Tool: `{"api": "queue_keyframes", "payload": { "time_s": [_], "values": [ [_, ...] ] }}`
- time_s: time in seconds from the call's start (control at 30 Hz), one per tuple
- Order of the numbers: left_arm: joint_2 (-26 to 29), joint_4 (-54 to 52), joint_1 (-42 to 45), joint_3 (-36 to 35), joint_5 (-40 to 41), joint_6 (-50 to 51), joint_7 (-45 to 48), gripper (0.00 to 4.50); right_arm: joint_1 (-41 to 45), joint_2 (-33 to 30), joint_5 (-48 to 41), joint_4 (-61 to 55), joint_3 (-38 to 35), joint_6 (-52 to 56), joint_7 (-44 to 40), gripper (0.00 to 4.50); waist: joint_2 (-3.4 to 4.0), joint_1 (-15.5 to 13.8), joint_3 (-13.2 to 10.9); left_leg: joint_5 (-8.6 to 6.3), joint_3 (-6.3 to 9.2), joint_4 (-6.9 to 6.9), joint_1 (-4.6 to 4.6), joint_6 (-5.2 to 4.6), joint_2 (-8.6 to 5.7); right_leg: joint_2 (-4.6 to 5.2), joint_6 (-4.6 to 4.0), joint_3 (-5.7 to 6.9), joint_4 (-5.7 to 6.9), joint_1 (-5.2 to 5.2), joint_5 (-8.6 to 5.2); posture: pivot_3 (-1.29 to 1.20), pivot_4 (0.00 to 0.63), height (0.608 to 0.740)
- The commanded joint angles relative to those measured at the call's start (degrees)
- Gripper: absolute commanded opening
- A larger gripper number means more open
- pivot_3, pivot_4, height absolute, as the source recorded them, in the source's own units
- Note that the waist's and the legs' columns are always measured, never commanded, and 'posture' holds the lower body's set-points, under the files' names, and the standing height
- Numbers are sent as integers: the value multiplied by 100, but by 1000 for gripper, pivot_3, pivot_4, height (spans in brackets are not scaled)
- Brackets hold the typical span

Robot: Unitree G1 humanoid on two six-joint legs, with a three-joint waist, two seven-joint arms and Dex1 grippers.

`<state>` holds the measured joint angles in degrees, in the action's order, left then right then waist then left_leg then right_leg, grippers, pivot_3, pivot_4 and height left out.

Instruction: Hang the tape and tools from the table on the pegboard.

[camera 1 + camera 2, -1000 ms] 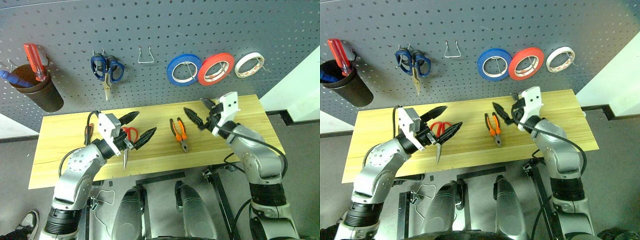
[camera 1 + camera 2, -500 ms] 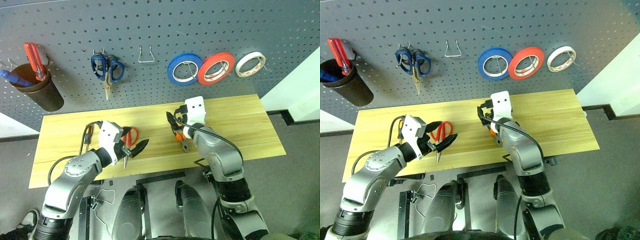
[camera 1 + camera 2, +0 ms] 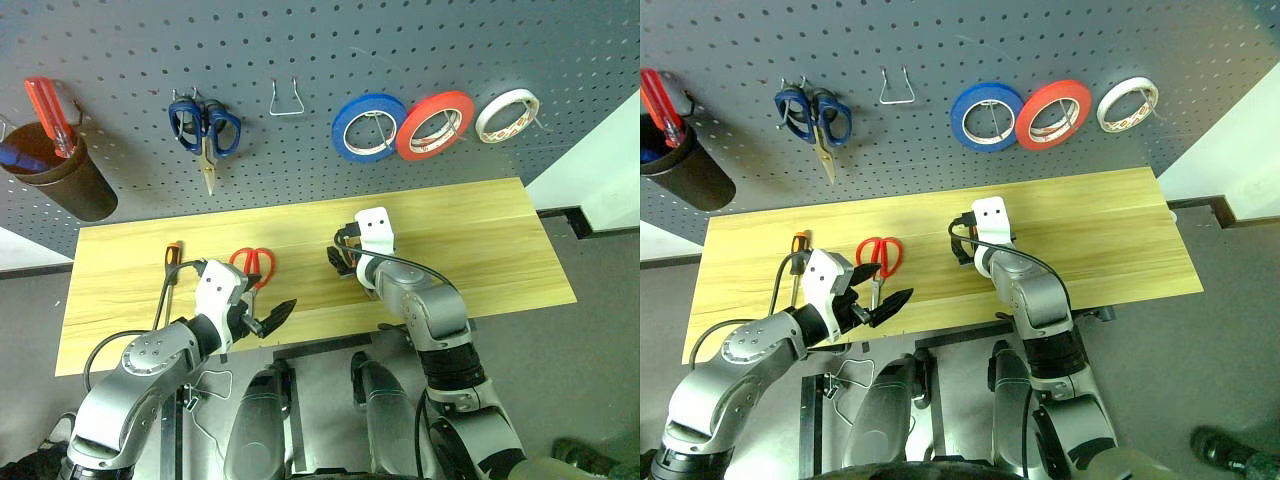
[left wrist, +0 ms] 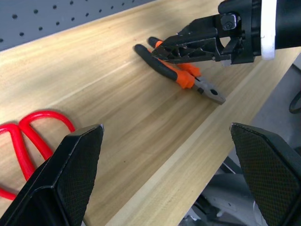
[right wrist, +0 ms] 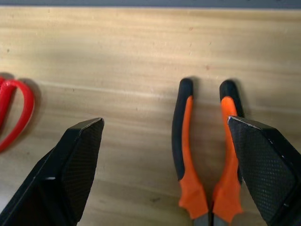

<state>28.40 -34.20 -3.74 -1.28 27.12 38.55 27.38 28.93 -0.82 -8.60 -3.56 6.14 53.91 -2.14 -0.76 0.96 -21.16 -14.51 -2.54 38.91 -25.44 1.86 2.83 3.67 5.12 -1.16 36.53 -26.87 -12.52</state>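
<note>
The red tape (image 3: pixel 433 125) hangs on the pegboard (image 3: pixel 400 40), between a blue roll and a white one. On the table (image 3: pixel 480 240) lie the red-handled scissors (image 3: pixel 250 264), the small screwdriver (image 3: pixel 171 258) and the orange-and-black pliers (image 5: pixel 207 155). My right gripper (image 5: pixel 164 121) is open, low over the pliers; both handles lie between its fingers, nearer one finger (image 5: pixel 263 165). My left gripper (image 3: pixel 262 318) is open and holds nothing. It hangs near the table's front edge, in front of the scissors.
Blue-handled scissors (image 3: pixel 205 130) and a bare wire hook (image 3: pixel 287 100) are on the pegboard. The blue roll (image 3: pixel 368 128) and white roll (image 3: pixel 507 115) flank the red tape. A dark cup (image 3: pixel 60 180) with a red-handled screwdriver hangs far left.
My right gripper swung left and down from the table's right part onto the pliers. My left gripper sank and drew back toward the front edge. The camera tilted down slightly.
</note>
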Motion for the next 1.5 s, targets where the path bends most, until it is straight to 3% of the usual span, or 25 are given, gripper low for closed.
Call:
{"api": "queue_keyframes", "payload": {
  "time_s": [0.03, 0.2, 0.33, 0.6, 1.5],
  "values": [
    [-54, -214, 2, 22, 114, 45, -14, 4500, 107, -3, 84, -287, 16, 23, 24, 4385, 1, 4, -6, 0, 0, -2, -3, 0, 0, 0, 0, 0, -2, -3, 0, 47, 438, 716],
    [-102, -245, 45, 78, 206, 135, 8, 4500, 221, -64, 473, -175, 161, -111, 273, 4385, -3, 11, -15, 0, -1, -16, -5, 0, 0, 0, 1, -1, -15, -8, 0, 45, 441, 716],
    [-140, -293, 33, -11, 332, 138, 22, 4500, 186, 249, 584, -237, -49, 270, 663, 4385, -4, 10, -16, 0, -4, -38, -6, 0, 0, 1, 3, -6, -23, -18, 0, 46, 439, 716],
    [-143, -306, 13, 22, 339, 126, -17, 4500, -1, 405, 541, -519, 335, 937, 441, 4385, -4, 21, -17, 0, -8, -90, -6, 1, -1, -1, 17, -9, -32, -39, -3, 44, 439, 716],
    [-145, -436, 38, 3, 461, 265, -95, 4500, -160, 118, 723, -591, 366, 1480, 259, 4385, -13, 26, -147, -1, -7, -97, -15, 1, 0, 2, 5, -9, -41, -48, -20, 36, 460, 716]
  ]
}}
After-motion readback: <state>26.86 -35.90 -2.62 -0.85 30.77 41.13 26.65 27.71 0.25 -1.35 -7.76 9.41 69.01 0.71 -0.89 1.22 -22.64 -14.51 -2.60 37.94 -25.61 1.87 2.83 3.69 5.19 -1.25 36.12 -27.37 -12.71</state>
